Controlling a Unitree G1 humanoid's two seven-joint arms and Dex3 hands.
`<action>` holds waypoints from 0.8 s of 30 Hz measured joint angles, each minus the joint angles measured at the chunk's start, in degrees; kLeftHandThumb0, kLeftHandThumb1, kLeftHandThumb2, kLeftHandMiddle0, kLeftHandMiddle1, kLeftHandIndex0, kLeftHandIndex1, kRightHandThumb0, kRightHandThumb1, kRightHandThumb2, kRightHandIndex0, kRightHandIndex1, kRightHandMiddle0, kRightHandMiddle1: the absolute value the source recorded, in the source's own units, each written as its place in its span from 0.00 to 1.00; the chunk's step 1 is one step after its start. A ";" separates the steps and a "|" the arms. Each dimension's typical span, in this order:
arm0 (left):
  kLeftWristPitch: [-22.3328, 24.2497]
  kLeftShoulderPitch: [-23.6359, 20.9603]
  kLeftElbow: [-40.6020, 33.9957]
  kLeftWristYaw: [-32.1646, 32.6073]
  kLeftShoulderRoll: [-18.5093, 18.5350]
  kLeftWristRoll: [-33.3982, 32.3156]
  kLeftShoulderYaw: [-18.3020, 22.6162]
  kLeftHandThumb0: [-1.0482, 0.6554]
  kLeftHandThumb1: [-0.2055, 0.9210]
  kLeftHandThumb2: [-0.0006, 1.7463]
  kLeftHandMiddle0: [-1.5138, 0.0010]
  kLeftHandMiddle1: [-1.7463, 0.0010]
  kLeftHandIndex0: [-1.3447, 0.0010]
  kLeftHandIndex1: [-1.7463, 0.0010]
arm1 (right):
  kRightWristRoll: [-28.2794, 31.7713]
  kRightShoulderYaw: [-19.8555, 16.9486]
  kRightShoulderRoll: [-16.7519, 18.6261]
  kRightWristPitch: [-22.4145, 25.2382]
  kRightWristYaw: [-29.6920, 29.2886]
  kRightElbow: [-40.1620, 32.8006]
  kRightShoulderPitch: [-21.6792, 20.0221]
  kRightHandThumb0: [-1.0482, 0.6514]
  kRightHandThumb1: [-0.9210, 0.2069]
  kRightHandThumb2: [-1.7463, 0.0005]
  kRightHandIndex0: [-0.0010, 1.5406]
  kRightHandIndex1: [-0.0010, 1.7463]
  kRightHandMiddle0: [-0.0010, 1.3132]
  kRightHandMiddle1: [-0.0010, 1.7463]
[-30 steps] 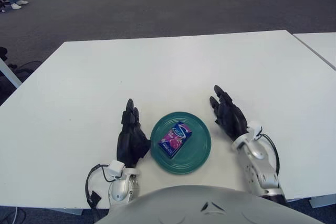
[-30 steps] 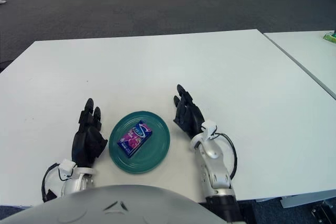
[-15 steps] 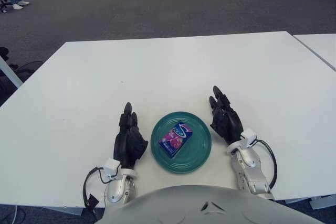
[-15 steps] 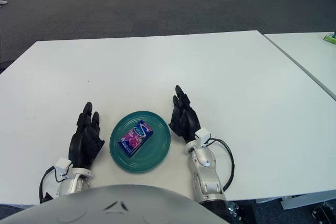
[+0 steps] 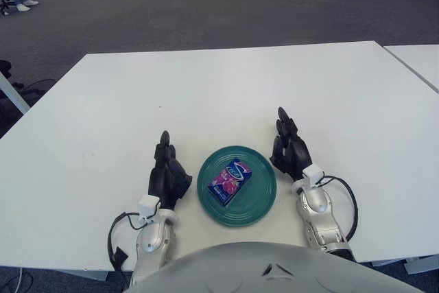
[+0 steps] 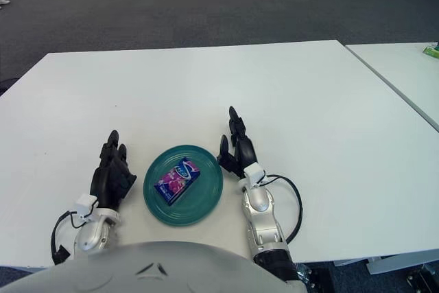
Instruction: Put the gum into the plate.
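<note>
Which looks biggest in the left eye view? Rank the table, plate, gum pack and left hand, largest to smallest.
1. Table, far the largest.
2. Plate.
3. Left hand, open beside the plate; narrower than the plate, but about as long, so this placing is unsure.
4. Gum pack, lying inside the plate.

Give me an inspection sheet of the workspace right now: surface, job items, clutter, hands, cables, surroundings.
Surface: white table, level.
Job's things: gum pack lies flat inside the green plate near the front edge.
Clutter: nothing seen.
Hands: left hand rests left of the plate, fingers relaxed, empty; right hand rests right of it, fingers extended, empty.
Cables: black cable loops at the left wrist and the right wrist.
Surroundings: grey carpet; a second white table to the right.
</note>
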 measured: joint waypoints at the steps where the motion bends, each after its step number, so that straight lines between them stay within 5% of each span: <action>1: -0.03 -0.18 0.07 -0.01 0.12 -0.01 0.11 0.00 1.00 0.63 0.97 1.00 1.00 0.88 | 0.19 -0.02 0.19 -0.15 0.14 0.16 -0.09 0.09 0.00 0.39 0.00 0.00 0.01 0.04; 24: 0.11 1.88 -1.32 -1.82 -0.30 -1.94 -0.46 0.00 1.00 0.61 0.96 1.00 1.00 0.86 | 0.73 -0.76 2.25 0.83 -1.82 -2.47 2.42 0.09 0.00 0.41 0.00 0.00 0.00 0.06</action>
